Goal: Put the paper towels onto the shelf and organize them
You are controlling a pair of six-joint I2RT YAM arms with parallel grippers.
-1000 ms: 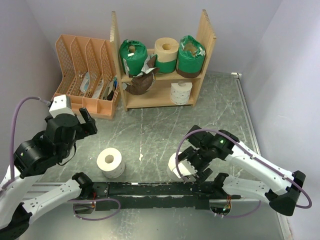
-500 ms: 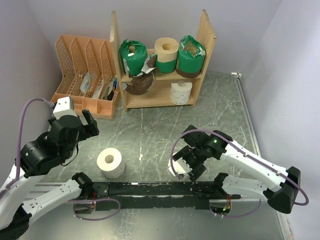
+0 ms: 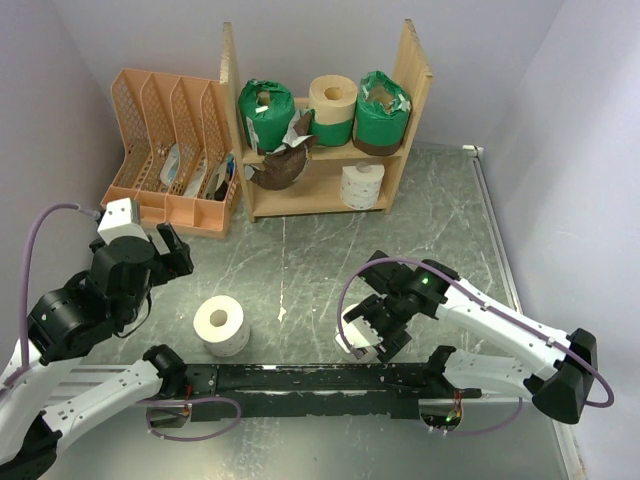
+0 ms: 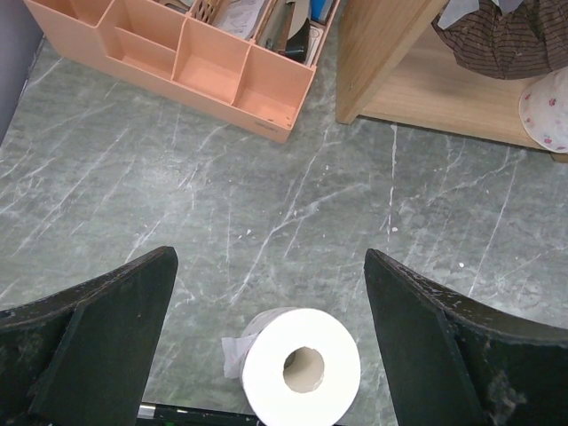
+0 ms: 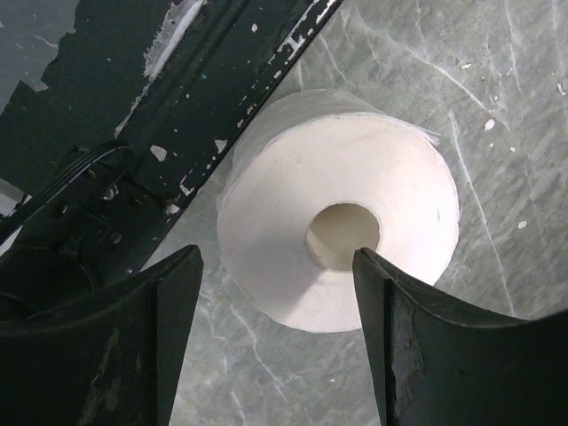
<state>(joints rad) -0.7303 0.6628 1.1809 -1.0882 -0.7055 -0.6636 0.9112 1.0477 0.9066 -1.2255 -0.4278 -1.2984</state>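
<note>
The wooden shelf (image 3: 412, 75) stands at the back. Its upper board holds a green-wrapped roll (image 3: 265, 112), a cream roll (image 3: 333, 105) and another green-wrapped roll (image 3: 382, 110). Its lower board holds a brown-wrapped roll (image 3: 280, 168) and a white roll (image 3: 362, 183). A white roll (image 3: 221, 325) stands on end on the table; it also shows in the left wrist view (image 4: 302, 368). My left gripper (image 3: 172, 250) is open and empty, above and behind that roll (image 4: 268, 257). My right gripper (image 3: 377, 330) is open over a second white roll (image 5: 342, 231), one finger over it by its hole and the other outside its edge, without touching (image 5: 277, 256).
An orange lattice file rack (image 3: 170, 150) with papers stands left of the shelf and shows in the left wrist view (image 4: 204, 53). The black base rail (image 3: 300, 380) runs along the near edge, close beside the right roll (image 5: 177, 106). Walls close in on both sides.
My right gripper has moved left and down over the near white roll, now covering most of it from above. My left arm has barely moved.
</note>
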